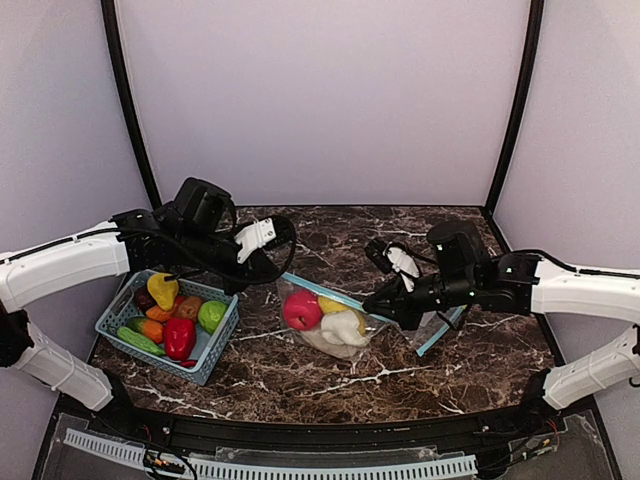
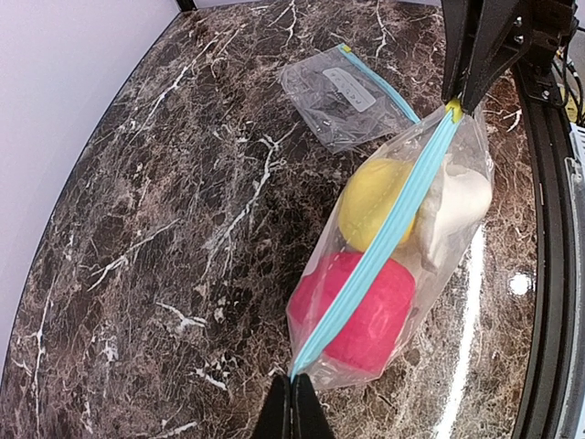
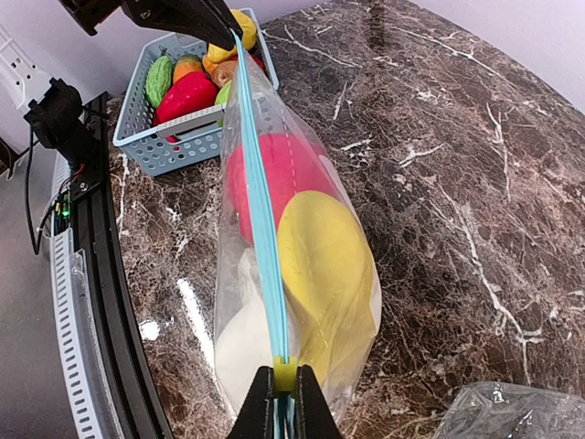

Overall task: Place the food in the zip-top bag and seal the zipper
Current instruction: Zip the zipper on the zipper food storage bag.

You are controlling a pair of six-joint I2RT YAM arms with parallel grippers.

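Zip-top bag (image 1: 335, 325) hangs over mid-counter, between the two arms, part-filled. Its teal zipper (image 3: 260, 210) is the long axis. It is stretched in a straight line from the left end effector (image 2: 292, 407) to the right end effector (image 3: 283, 402).

Left end effector: fingers together, pinched on the zipper's basket-side end. Right end effector: clamped on the opposite end, right at the small yellow-green tab (image 2: 454, 110). Neither arm is nearer — each holds one end, and the bag's body hangs below the line, above the marble counter (image 2: 164, 229).

Any seal run would have to travel along this line, from one end effector toward the other. The track reads as a single closed strip in both wrist views, but I cannot tell whether it is fully pressed shut.

Contents: a red round fruit (image 1: 302, 310), a yellow fruit (image 3: 324, 265) and a cream-white piece (image 1: 345, 325). All bulge the clear film.

More food remains in the teal basket (image 3: 174, 151) — a red pepper (image 1: 180, 338) among it. A second, flat bag (image 2: 343, 91) lies near the right arm.
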